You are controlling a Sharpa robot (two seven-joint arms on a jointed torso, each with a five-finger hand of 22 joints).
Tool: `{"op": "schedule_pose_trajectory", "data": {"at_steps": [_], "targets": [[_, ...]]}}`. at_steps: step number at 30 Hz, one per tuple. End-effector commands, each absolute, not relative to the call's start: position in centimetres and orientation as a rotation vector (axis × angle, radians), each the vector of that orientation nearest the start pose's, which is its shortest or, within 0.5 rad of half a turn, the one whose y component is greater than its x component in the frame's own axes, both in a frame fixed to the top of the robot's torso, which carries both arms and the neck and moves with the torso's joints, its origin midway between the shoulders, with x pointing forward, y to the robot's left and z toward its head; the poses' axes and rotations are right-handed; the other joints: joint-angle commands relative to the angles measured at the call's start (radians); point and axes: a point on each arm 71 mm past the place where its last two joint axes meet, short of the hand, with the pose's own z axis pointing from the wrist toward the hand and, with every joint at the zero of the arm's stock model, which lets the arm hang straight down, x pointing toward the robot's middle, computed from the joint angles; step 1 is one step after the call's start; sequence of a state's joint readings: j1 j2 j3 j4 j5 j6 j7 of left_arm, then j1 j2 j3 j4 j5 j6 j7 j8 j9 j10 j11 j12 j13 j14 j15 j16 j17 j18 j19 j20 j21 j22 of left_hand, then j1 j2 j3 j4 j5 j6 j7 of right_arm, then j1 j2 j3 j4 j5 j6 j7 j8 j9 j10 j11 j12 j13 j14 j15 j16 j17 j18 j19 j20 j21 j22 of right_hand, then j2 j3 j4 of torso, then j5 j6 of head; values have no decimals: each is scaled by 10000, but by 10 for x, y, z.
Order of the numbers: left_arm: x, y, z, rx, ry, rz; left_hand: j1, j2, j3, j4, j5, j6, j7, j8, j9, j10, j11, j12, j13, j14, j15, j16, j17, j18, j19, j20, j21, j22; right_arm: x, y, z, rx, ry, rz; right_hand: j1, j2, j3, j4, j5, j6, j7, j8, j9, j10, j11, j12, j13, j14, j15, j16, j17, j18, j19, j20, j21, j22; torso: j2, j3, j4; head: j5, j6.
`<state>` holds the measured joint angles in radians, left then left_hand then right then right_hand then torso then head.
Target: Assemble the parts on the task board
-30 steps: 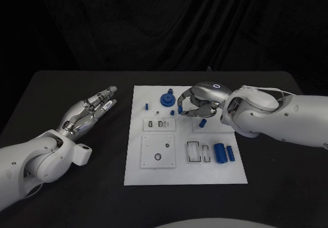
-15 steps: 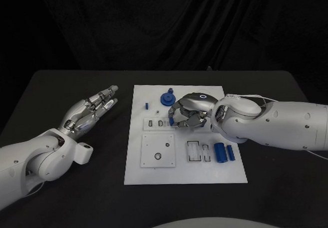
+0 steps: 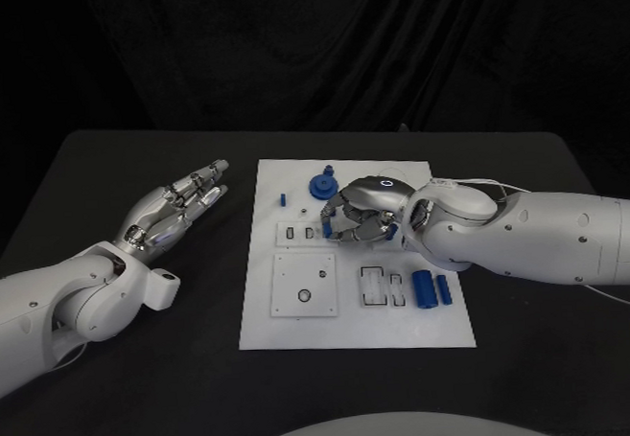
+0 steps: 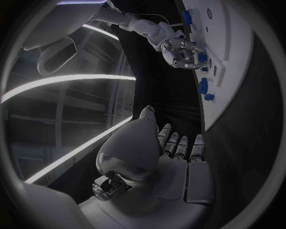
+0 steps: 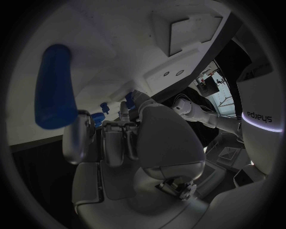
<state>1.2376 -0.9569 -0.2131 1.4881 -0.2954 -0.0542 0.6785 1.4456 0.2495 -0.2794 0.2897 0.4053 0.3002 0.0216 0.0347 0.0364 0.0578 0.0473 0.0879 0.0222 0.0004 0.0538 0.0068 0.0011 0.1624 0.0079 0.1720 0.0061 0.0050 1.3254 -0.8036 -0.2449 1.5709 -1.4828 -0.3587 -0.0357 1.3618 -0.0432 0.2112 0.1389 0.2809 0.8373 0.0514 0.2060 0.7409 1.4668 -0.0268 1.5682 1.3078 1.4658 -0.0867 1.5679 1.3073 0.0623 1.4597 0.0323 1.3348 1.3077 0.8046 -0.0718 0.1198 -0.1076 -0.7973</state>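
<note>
Now the right hand [image 3: 356,217] is pinching a blue peg [image 5: 54,86] in its fingertips over the task board [image 3: 353,327], just above the small slotted block [image 3: 305,235]. Judging by this, it is needing an upright, slow lowering. The left hand [image 3: 174,209] is held open above the table [image 3: 155,377].

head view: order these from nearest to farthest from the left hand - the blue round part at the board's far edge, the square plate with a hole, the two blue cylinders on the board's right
From the left hand:
1. Blue round part, at the board's far edge.
2. Square plate, on the board's left half, nearer the robot; close to first, so hard to call.
3. Blue cylinders, on the board's right side.
</note>
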Motion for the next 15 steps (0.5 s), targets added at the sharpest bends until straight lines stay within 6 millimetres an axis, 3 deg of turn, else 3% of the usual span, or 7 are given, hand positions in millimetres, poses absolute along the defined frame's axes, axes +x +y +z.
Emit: {"op": "schedule_pose_trajectory", "data": {"at_steps": [1,15], "targets": [[459,258,-192,-5558,13720,-17735,122,-9,79,-7,43,-75,-9,-3,-16,-1,52,-60,-16,-4,51,-68,-11,188,9,60,35,14,464,-167,-196,-3909,16646,6887,11,52,-2,-48,34,22,72,-57,-9,1040,26,26,2630,1050,97,29,2634,-106,-26,15,-45,1946,-5,-6,0,6,-9],[460,257,-192,-5565,13754,-17750,134,-7,86,-8,56,-81,-10,-3,-17,-4,57,-64,-17,-4,56,-68,-11,188,10,64,37,15,464,-166,-196,-3978,16634,6873,-41,-27,13,-173,29,-135,121,-340,-149,1040,75,26,2630,1050,143,29,2634,-79,-92,65,-165,1910,-3,-3,4,-9,-42]]}}
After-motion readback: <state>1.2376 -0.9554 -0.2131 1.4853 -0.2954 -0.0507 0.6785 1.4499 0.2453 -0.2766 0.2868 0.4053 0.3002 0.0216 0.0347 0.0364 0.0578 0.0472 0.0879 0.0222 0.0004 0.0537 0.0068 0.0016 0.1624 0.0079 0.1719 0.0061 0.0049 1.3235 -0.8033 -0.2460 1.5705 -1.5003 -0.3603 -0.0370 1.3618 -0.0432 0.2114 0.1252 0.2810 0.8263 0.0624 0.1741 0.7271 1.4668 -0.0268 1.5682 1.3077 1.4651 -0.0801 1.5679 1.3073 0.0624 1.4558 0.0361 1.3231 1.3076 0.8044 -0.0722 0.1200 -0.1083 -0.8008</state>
